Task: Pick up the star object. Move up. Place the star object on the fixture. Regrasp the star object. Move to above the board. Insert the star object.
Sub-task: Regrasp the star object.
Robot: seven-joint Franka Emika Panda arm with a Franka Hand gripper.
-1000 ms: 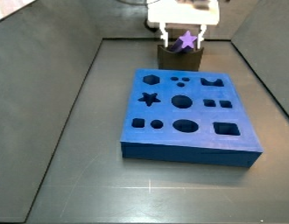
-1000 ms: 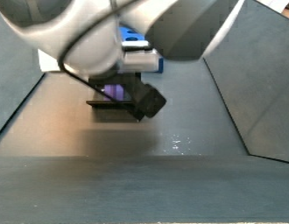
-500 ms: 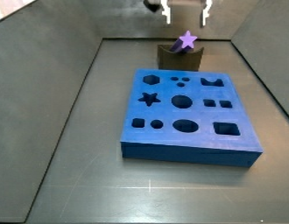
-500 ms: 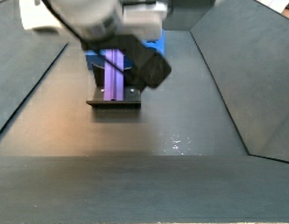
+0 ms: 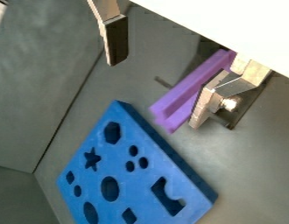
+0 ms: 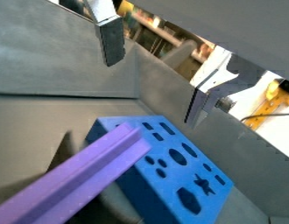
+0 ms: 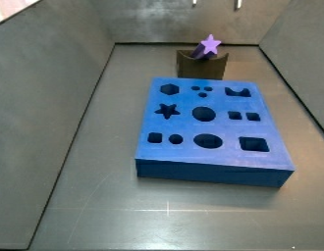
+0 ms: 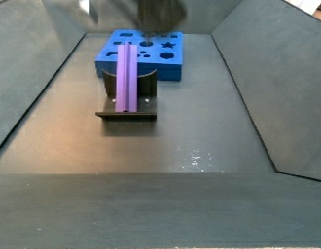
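In both side views the star object (image 7: 209,44) (image 8: 130,76) is lying along the top of the fixture (image 7: 201,65) (image 8: 126,115), cradled in its notch, with nothing gripping it. In a side view the purple prism is showing its star-shaped end above the dark block, which is standing on the floor just beyond the far edge of the board (image 7: 209,132); in a side view taken from the opposite end, the prism is running lengthwise away from the camera, its far end reaching toward the board (image 8: 144,53) behind it. The board is lying flat on the dark floor, its star-shaped hole (image 7: 165,110) sitting near its left edge among round and square cut-outs. The pincer (image 5: 165,67) (image 6: 158,66) is hanging high above the fixture, and only a blur of it is showing at the top edge of the side views. In both wrist views its two silver fingers (image 5: 113,37) (image 6: 110,39) are standing wide apart with nothing between them, and the star object (image 5: 192,89) (image 6: 79,180) is lying well below them, not touching either plate. The board (image 5: 133,171) (image 6: 172,164) is appearing beside the prism in both wrist views
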